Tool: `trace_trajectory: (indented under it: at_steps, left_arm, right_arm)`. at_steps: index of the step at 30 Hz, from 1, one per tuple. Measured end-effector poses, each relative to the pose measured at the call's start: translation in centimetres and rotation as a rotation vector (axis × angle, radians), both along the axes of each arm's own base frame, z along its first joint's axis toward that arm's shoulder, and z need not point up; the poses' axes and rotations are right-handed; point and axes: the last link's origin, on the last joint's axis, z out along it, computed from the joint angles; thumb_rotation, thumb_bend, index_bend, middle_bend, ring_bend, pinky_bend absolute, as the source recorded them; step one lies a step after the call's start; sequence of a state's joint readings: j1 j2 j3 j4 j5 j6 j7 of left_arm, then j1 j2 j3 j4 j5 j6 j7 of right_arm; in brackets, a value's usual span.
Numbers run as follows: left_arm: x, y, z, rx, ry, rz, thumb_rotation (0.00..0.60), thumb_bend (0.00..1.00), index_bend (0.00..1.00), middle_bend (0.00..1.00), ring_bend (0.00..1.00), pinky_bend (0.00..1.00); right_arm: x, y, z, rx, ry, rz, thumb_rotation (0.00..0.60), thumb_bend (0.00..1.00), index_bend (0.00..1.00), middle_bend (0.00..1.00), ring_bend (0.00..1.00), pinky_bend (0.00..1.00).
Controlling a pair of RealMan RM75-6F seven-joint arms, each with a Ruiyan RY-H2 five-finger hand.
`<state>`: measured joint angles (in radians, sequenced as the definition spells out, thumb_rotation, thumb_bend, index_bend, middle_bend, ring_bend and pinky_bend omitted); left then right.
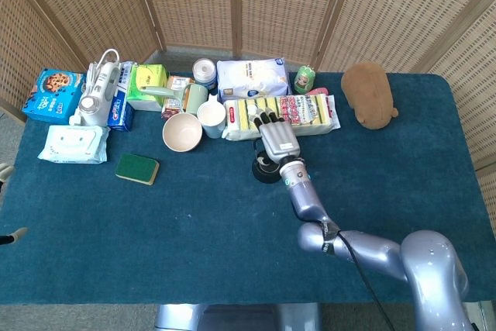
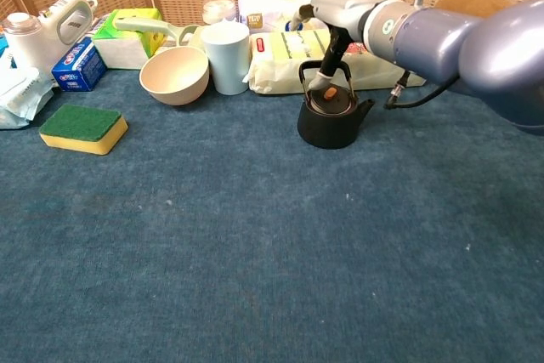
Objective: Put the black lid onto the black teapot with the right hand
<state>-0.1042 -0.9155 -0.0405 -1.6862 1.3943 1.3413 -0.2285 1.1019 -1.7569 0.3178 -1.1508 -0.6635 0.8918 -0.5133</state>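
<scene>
The black teapot (image 2: 330, 125) stands on the blue cloth in front of the yellow sponge pack; the head view shows the teapot (image 1: 264, 170) just below my right hand. The black lid (image 2: 330, 104), with an orange knob, sits in the pot's mouth under the raised wire handle. My right hand (image 1: 277, 139) hovers over the pot, palm down and fingers stretched out. In the chest view one fingertip (image 2: 320, 85) of the right hand (image 2: 333, 36) reaches down beside the knob; no grip on the lid shows. Only two grey tips (image 1: 14, 234) at the head view's left edge may belong to my left hand.
Behind the pot lie a yellow sponge pack (image 2: 293, 53), a pale blue cup (image 2: 227, 57) and a beige bowl (image 2: 175, 74). A green-and-yellow sponge (image 2: 83, 128) lies front left. Boxes, wipes and a white appliance (image 1: 94, 92) crowd the far left; a brown plush (image 1: 369, 95) sits far right.
</scene>
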Motion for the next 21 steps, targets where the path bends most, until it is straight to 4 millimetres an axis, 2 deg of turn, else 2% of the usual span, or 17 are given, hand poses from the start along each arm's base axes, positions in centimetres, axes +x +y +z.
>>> trace_trajectory:
  at_steps: [10, 21]
  left_arm:
    - [0.0, 0.1, 0.0, -0.001, -0.003, 0.001, 0.600, 0.14, 0.00, 0.00, 0.00, 0.05]
    - [0.1, -0.1, 0.0, -0.003, -0.006, -0.010, 0.600, 0.14, 0.00, 0.00, 0.00, 0.05]
  right_arm:
    - [-0.4, -0.3, -0.6, 0.000, -0.003, -0.006, 0.600, 0.21, 0.14, 0.08, 0.06, 0.24]
    - [1.7, 1.3, 1.3, 0.016, -0.070, 0.044, 0.600, 0.21, 0.14, 0.07, 0.06, 0.24]
